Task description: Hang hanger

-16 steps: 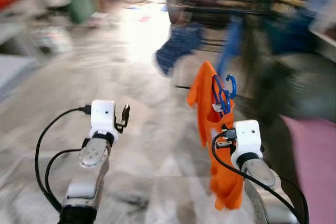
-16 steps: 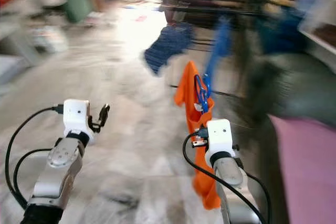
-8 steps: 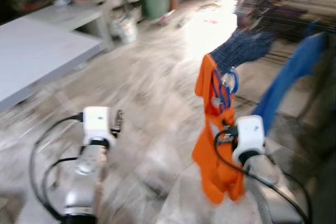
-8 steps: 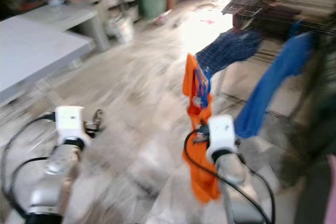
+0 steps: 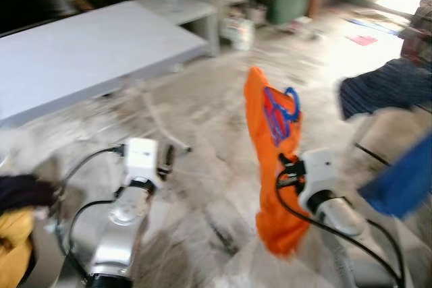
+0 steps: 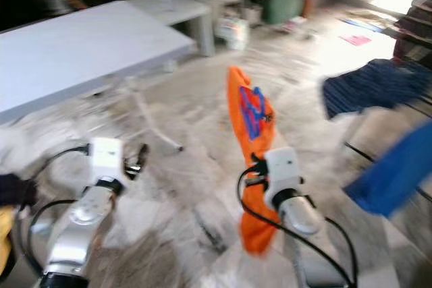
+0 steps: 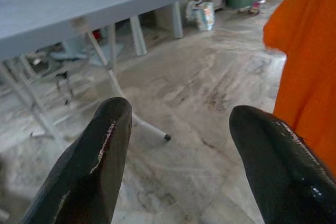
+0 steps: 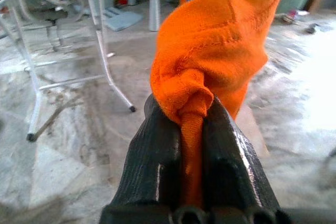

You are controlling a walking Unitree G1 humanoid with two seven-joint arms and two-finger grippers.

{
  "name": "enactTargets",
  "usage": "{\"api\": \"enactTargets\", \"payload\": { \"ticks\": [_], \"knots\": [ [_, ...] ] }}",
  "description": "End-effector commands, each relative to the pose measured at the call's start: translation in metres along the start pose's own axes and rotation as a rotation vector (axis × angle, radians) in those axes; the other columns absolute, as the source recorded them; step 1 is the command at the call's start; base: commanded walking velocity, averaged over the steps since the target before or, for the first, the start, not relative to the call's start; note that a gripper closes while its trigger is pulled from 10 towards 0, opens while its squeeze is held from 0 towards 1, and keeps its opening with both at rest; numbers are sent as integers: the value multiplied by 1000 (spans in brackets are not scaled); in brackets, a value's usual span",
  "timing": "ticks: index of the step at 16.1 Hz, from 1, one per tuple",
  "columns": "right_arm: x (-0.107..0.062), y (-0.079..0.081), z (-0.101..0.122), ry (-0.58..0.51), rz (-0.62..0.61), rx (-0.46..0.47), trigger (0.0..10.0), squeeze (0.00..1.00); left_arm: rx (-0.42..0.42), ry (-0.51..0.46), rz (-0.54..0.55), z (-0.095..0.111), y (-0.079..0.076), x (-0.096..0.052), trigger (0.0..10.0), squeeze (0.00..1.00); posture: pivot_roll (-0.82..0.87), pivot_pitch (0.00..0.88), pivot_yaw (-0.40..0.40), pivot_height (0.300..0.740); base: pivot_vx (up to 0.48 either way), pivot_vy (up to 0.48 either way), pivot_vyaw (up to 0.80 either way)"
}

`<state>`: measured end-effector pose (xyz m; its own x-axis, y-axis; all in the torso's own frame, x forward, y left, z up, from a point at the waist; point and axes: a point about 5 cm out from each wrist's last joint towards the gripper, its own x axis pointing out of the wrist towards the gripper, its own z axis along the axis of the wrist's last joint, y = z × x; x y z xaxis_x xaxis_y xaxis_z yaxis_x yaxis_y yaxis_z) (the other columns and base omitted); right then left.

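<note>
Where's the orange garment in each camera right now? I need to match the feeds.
Left eye view: orange garment hangs center-right, above the right gripper.
Right eye view: center.
Left wrist view: right edge, beside the open left gripper.
Right wrist view: pinched between the fingers.
Shared landmark: grey table.
</note>
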<state>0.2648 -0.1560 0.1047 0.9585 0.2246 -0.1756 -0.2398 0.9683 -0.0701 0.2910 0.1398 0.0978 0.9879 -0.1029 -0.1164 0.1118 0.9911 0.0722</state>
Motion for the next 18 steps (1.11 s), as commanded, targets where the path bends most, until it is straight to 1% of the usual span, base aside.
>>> {"api": "enactTargets", "payload": {
  "ticks": [1, 3, 4, 5, 7, 8, 9, 11, 13, 14, 15, 18],
  "knots": [
    [3, 13, 18, -72, 77, 7, 10000, 0, -1, 16, -9, -2, 4, 1, 10000, 0, -110, 6, 26, 740, 0, 0, 800],
    [0, 19, 19, -69, 139, 17, 10000, 0, -12, 0, -98, 3, -11, 5, 10000, 0, -116, 9, 25, 740, 0, 0, 800],
    [-1, 23, 19, -66, 165, 21, 10000, 0, -22, 1, -122, 3, -16, 6, 10000, 0, -123, 5, 25, 740, 0, 0, 800],
    [-4, 29, 22, -72, 222, 17, 10000, 0, -32, 11, -147, 3, -21, 8, 10000, 0, -126, 3, 26, 740, 0, 0, 800],
    [-6, 33, 23, -74, 262, 19, 10000, 0, -38, 8, -156, 4, -22, 10, 10000, 0, -127, 2, 24, 740, 0, 0, 0],
    [-7, 34, 22, -76, 270, 0, 10000, 0, -47, -9, -159, 6, -19, 9, 10000, 0, -126, 2, 23, 740, 0, 0, 0],
    [-7, 34, 22, -75, 271, -1, 10000, 0, -51, -13, -159, 6, -18, 9, 10000, 0, -126, 2, 22, 740, 0, 0, 0],
    [-9, 38, 22, -85, 302, -20, 10000, 0, -108, -34, -157, 8, -14, 6, 10000, 0, -123, 2, 21, 740, 0, 0, 0],
    [-9, 40, 21, -88, 304, -38, 10000, 0, -132, -41, -161, 9, -14, 5, 10000, 0, -121, 2, 21, 740, 0, 0, 0],
    [-9, 39, 22, -95, 291, -28, 10000, 0, -130, -40, -163, 9, -14, 4, 10000, 0, -122, 2, 22, 740, 0, 0, 0],
    [-9, 38, 22, -99, 284, -38, 10000, 0, -130, -40, -166, 9, -15, 4, 10000, 0, -123, 2, 23, 740, 0, 0, 0],
    [-8, 36, 23, -108, 265, -38, 10000, 0, -141, -38, -180, 9, -17, 4, 10000, 0, -126, 1, 26, 740, 251, 0, 0]
  ]
}}
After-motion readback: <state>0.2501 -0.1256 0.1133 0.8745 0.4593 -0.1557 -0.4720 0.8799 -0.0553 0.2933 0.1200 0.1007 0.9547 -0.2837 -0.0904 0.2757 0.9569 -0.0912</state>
